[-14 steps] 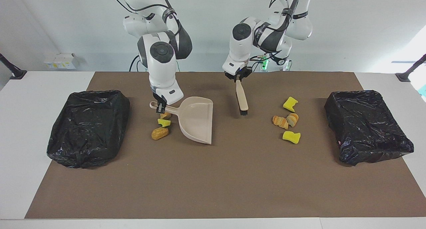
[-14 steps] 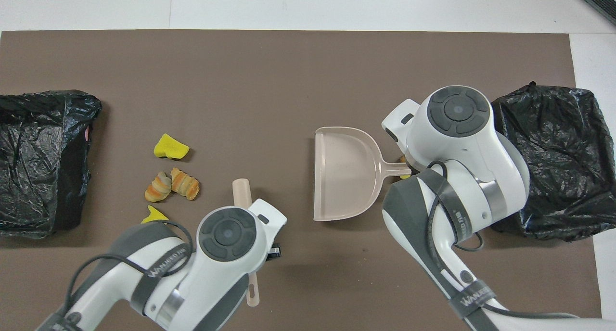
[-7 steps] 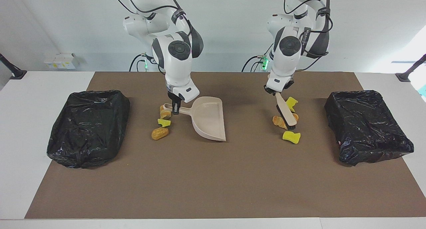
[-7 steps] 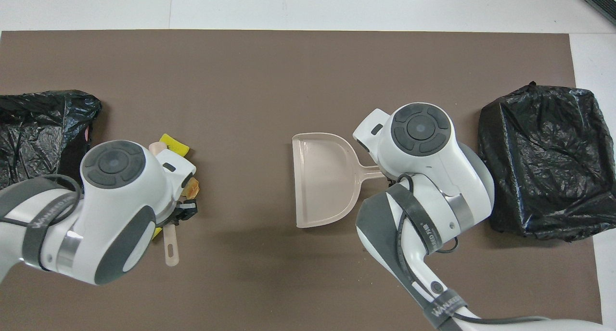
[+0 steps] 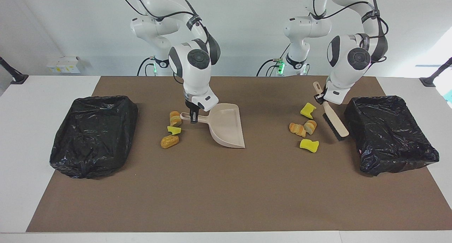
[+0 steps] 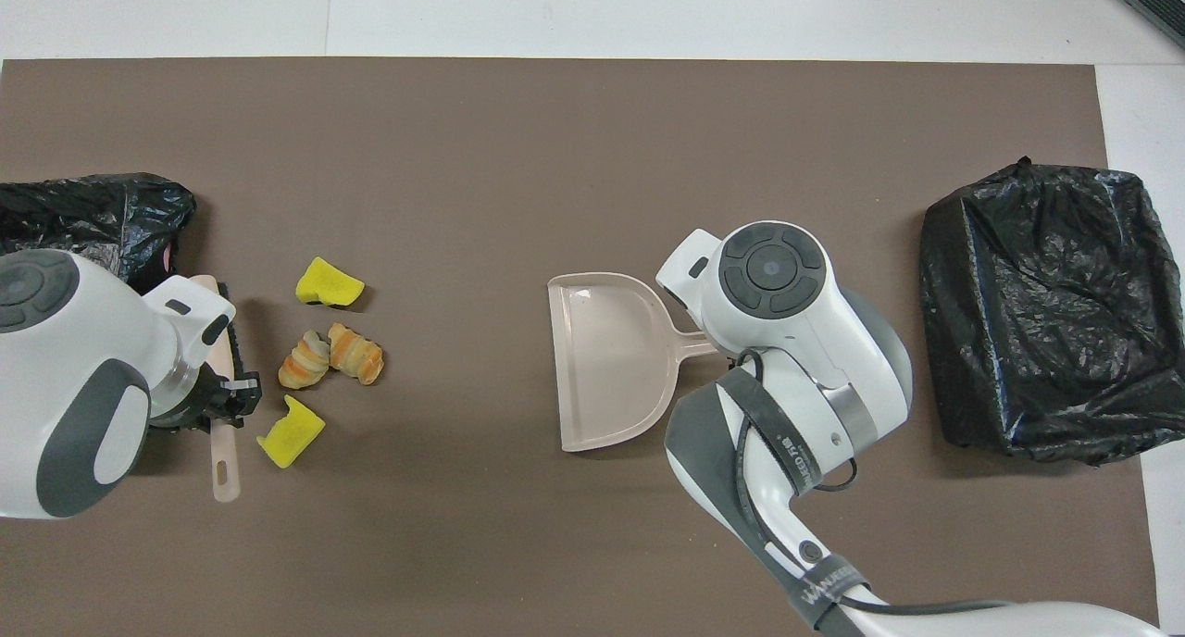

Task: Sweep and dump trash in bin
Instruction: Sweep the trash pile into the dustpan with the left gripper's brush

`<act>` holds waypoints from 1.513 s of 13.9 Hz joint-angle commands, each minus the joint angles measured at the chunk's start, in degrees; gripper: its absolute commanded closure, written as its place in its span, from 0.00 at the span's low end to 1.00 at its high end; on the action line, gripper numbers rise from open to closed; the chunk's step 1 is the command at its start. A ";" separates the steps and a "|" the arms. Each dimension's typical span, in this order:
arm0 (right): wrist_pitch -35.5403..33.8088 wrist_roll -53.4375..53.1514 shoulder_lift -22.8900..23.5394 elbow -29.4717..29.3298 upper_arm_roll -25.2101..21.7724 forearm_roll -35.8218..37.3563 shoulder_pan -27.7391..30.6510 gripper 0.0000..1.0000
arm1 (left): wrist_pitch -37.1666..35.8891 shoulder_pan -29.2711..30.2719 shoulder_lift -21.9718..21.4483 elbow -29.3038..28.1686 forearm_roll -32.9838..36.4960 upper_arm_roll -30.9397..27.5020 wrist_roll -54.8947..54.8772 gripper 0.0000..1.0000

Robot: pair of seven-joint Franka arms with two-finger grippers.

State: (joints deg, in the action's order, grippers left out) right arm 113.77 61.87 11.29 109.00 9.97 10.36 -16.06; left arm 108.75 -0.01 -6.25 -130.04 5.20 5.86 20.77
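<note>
My right gripper (image 5: pixel 193 118) is shut on the handle of the beige dustpan (image 5: pixel 226 126) (image 6: pixel 616 359), whose open mouth faces the left arm's end of the table. Beside that handle lie three bits of trash (image 5: pixel 173 130): two bread pieces and a yellow sponge chunk. The right arm hides them in the overhead view. My left gripper (image 5: pixel 320 99) (image 6: pixel 222 401) is shut on the handle of the brush (image 5: pixel 335 126) (image 6: pixel 222 341). The brush slants down between more trash (image 5: pixel 303 129) (image 6: pixel 331 359) and a bin (image 5: pixel 390 133), bristles low by the mat.
Two bins lined with black bags (image 6: pixel 93 216) stand on the brown mat (image 5: pixel 226 193), one at the left arm's end and one at the right arm's end (image 5: pixel 93 135) (image 6: pixel 1051 308). Bare mat lies between the dustpan's mouth and the trash by the brush.
My left gripper carried the brush from mid-table over the trash to the bin at its own end. My right gripper slid the dustpan a little toward the left arm's end.
</note>
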 commanded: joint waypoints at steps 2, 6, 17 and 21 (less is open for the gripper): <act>2.24 -2.53 -0.83 2.01 0.14 1.16 -0.28 1.00 | 7.34 -3.05 -4.30 -9.34 0.51 1.08 0.06 1.00; 4.52 -5.17 -0.65 3.24 0.14 1.07 -1.60 1.00 | 15.16 -9.91 -0.70 -9.53 -0.37 1.26 0.85 1.00; 7.08 -12.47 2.07 3.33 0.05 1.24 -4.86 1.00 | 22.39 -32.06 3.97 -5.49 -11.53 1.52 4.36 1.00; 6.73 -12.47 1.98 3.50 0.05 1.24 -4.68 1.00 | 18.10 -32.61 3.79 1.87 -15.05 1.09 8.65 1.00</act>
State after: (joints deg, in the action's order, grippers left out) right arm 119.24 51.26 13.14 111.81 9.90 10.36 -20.74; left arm 130.52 -32.68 -2.75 -133.06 -8.58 8.14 27.13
